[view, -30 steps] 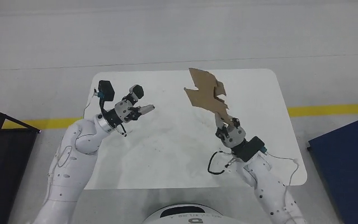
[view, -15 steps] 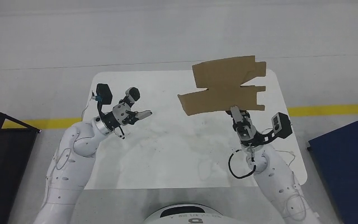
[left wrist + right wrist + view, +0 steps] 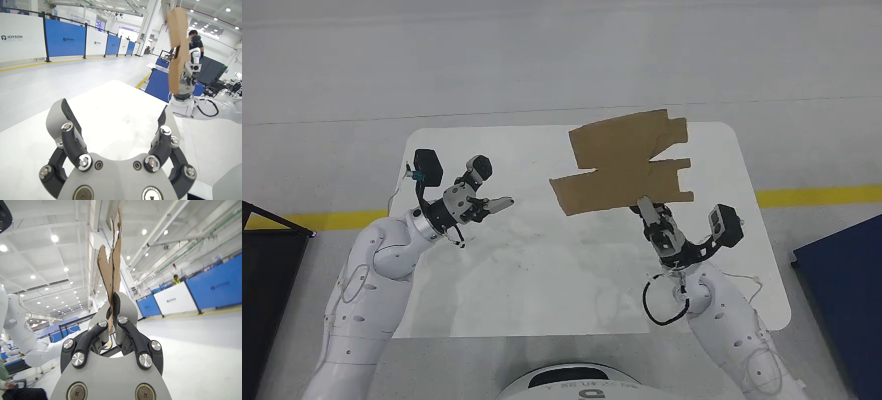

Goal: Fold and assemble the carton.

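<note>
Flat brown carton (image 3: 622, 165), slotted flaps, one edge between right gripper (image 3: 646, 206) fingers

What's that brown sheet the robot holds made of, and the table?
The carton looks like corrugated cardboard, matte brown: its cut edge shows layered fluting. The table seems smooth white laminate or painted board, faintly scuffed; which, I cannot tell.

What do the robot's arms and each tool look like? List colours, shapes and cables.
The left arm and right arm have smooth white rounded shells. The left tool and right tool each have a silver-grey base, black linkages with silver screws, and grey fingers lined with ribbed black pads. A black cable loops at the right wrist.
</note>
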You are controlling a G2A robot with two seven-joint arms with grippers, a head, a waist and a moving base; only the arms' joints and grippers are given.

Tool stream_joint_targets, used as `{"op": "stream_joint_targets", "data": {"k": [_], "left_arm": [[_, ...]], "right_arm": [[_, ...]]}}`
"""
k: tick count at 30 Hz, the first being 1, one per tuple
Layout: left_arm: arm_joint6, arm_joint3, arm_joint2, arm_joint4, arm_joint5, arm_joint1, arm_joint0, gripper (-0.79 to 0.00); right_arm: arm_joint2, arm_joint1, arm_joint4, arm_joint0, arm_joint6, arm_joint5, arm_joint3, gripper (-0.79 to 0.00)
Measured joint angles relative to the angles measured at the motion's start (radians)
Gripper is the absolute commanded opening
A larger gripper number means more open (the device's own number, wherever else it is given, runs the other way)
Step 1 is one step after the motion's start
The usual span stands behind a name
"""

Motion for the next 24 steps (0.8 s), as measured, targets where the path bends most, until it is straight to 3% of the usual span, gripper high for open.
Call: {"op": "stream_joint_targets", "data": {"k": [3, 7, 11, 15, 18, 21, 24], "left_arm": [[0.000, 0.000, 0.000, 0.000, 0.000, 0.000, 0.000, 0.000], [0.000, 0.000, 0.000, 0.000, 0.000, 0.000, 0.000, 0.000], [0.000, 0.000, 0.000, 0.000, 0.000, 0.000, 0.000, 0.000], [0.000, 0.000, 0.000, 0.000, 0.000, 0.000, 0.000, 0.000], [0.000, 0.000, 0.000, 0.000, 0.000, 0.000, 0.000, 0.000], [0.000, 0.000, 0.000, 0.000, 0.000, 0.000, 0.000, 0.000], [0.000, 0.000, 0.000, 0.000, 0.000, 0.000, 0.000, 0.000]], "right_arm": [[0.016, 0.008, 0.265, 0.070, 0.169, 0.007, 0.021, -0.785], [0.059, 0.005, 0.295, 0.074, 0.198, 0.113, -0.050, -0.785], [0.092, 0.000, -0.018, 0.054, 0.115, 0.275, -0.129, -0.785], [0.121, 0.003, -0.444, 0.030, 0.047, 0.518, -0.186, -0.785], [0.126, 0.004, -0.670, 0.002, 0.001, 0.678, -0.223, -0.785], [0.127, 0.005, -0.741, -0.031, -0.047, 0.724, -0.250, -0.785], [0.105, 0.003, -0.631, -0.056, -0.111, 0.628, -0.251, -0.785]]}}
